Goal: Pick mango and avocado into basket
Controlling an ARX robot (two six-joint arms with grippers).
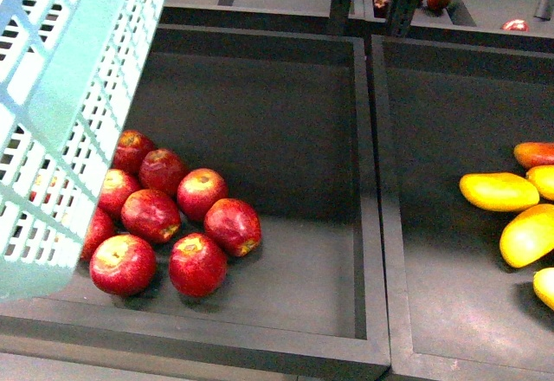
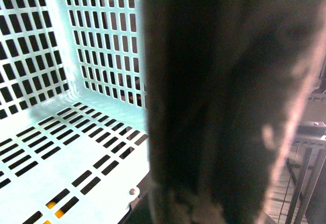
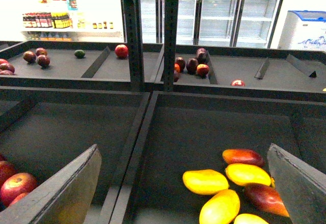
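The basket fills the upper left of the front view, tilted, overlapping red apples at lower left. The mango lies among other mangoes at the right edge, in the neighbouring bin. The avocado sits in a rear bin. The right gripper is spread wide and empty. I cannot tell the left gripper's state, as a dark blur covers its view.

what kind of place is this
Most likely a grocery store's produce section: dark bins hold red apples and mangoes, glass-door fridges stand behind, and a teal shopping basket shows alongside.
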